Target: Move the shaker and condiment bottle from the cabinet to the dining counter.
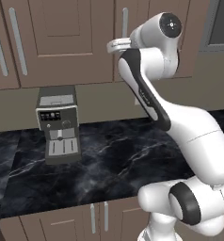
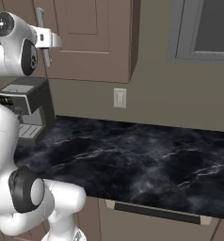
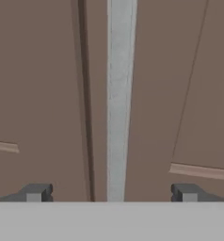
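Fingertips [image 3: 35, 192]: showing as two small dark tips at the bottom of the hand view, standing wide apart, one to each side of the silver bar, clamping nothing.

Gripper [image 3: 111, 193]: standing fully open, facing the cabinet door square on, centred on the handle; holding nothing.

Handle [image 3: 119, 99]: running as a long vertical silver bar straight up the hand view, lying between the two tips; contact with either tip not discernible.

Cabinet [image 1: 81, 42]: hanging on the wall above the worktop, tan-brown with recessed-panel doors, all visible doors sitting closed; dark seam between two doors running just left of the handle in the hand view.

Arm [image 1: 156, 94]: rising from the base, bending up and reaching to the cabinet door at handle height.

Shaker and condiment bottle: not discernible anywhere, with the doors sitting shut.

Coffee machine [image 1: 58, 123]: standing on the worktop against the wall, below the cabinet and left of the arm in the left base view.

Worktop [image 2: 147, 164]: stretching under the cabinet as black marble with white veins.

Wall socket [image 2: 119, 98]: sitting on the wall above the worktop, just below the cabinet's bottom edge.

Window frame [image 2: 198, 33]: showing at the upper right of the right base view.
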